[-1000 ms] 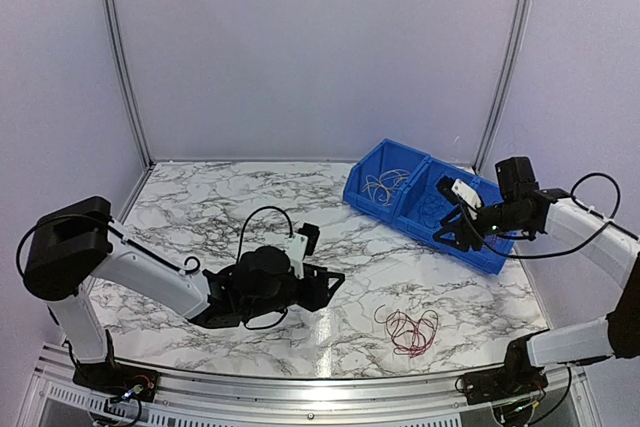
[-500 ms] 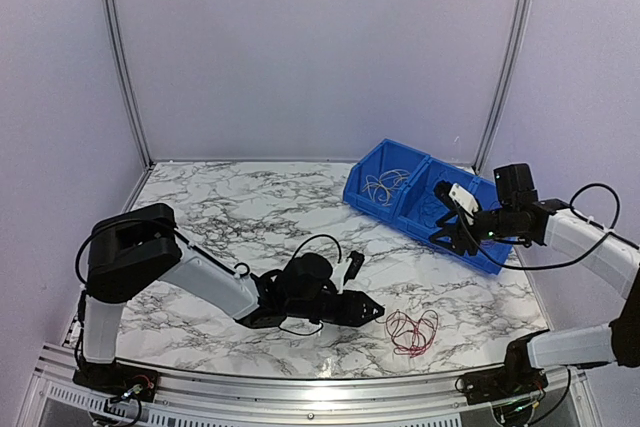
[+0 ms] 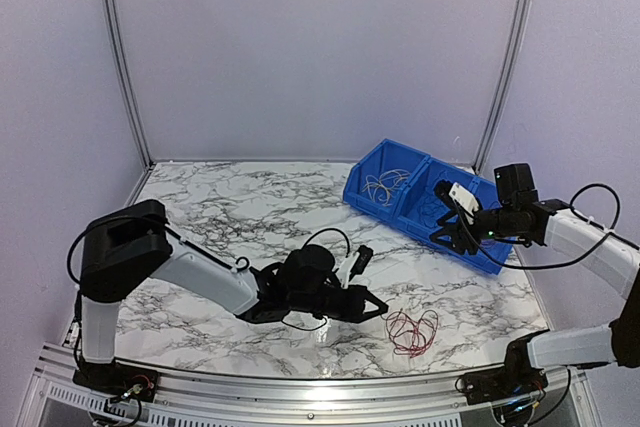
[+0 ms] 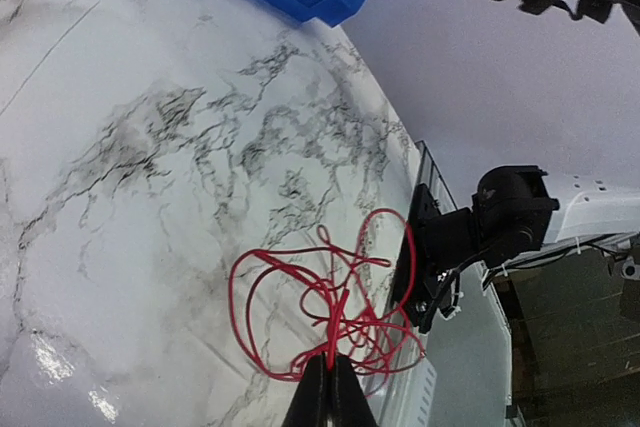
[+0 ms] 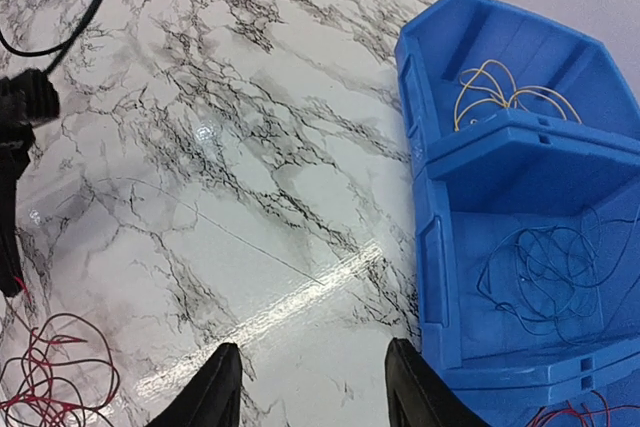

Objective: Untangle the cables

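Left wrist view: left jaws were clamped on a strand of the red cables (image 4: 320,297), nr the surface's (image 4: 150,197) front-right edge; right jaws stood apart, empty. Risk: a hard pull could tighten the tangle, or the hair-thin strand could slip free.

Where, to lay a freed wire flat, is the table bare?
Bare: the far-left table behind the left arm. Crowded: front right, where the left gripper pinches red cables; a faint strand may cross the middle, before the blue bin.
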### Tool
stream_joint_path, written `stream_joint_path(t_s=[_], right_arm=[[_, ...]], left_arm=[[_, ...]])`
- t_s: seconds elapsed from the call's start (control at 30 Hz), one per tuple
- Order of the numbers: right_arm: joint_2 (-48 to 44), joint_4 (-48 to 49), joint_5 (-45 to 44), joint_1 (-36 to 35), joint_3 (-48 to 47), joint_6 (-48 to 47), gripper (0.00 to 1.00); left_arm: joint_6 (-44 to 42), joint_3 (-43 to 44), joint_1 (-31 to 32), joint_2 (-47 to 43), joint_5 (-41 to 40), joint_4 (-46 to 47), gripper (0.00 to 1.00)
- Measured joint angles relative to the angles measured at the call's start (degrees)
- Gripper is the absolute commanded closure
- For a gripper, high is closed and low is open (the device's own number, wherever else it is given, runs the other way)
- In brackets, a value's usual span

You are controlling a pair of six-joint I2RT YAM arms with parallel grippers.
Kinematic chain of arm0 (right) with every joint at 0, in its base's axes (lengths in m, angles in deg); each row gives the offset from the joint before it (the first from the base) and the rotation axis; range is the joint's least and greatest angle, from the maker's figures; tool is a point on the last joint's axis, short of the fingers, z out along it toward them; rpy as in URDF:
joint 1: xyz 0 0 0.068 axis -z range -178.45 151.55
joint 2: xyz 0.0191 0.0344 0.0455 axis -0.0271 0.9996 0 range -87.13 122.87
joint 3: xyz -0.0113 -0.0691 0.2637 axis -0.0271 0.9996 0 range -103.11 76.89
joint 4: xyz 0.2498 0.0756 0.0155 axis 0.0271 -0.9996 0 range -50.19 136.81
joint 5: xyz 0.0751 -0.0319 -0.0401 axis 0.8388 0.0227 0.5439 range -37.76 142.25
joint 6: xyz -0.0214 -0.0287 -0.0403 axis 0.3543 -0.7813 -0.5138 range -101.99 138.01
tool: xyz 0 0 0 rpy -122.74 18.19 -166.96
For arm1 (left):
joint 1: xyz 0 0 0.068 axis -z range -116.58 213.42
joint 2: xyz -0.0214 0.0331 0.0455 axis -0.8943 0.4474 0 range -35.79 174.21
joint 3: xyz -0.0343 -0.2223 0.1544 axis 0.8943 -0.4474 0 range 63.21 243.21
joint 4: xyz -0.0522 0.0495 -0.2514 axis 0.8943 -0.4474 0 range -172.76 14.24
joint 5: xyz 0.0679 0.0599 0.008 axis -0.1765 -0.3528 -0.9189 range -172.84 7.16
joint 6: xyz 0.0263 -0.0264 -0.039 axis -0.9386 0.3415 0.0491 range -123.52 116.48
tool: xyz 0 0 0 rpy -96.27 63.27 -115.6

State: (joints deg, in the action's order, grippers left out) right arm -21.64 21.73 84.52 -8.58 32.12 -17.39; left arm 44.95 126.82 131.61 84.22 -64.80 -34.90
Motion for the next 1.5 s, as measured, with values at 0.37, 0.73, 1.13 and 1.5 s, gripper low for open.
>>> stream_joint_path(t_s=[0.37, 0.73, 1.13, 1.5], right_arm=[[-0.57, 0.52, -0.61, 0.00, -0.24, 0.26, 0.50], [-2.40, -5.09, 15.74, -0.04, -16.46, 1.46, 0.33], [-3.06, -8.15, 32.35, -7.78, -13.46, 0.76, 0.18], [-0.66, -6.86, 28.15, -19.12, -7.52, -0.94, 0.22]], left_arm=[[-24.46, 0.90, 12.44, -35.43, -9.07, -4.85, 1.00], [-41.94, 3.78, 14.69, -42.25, -30.56, -12.63, 1.00], [-43.21, 1.55, 14.69, -29.22, -41.22, -19.78, 1.00], [-42.42, 2.25, 14.69, -29.03, -47.43, -19.78, 1.00]])
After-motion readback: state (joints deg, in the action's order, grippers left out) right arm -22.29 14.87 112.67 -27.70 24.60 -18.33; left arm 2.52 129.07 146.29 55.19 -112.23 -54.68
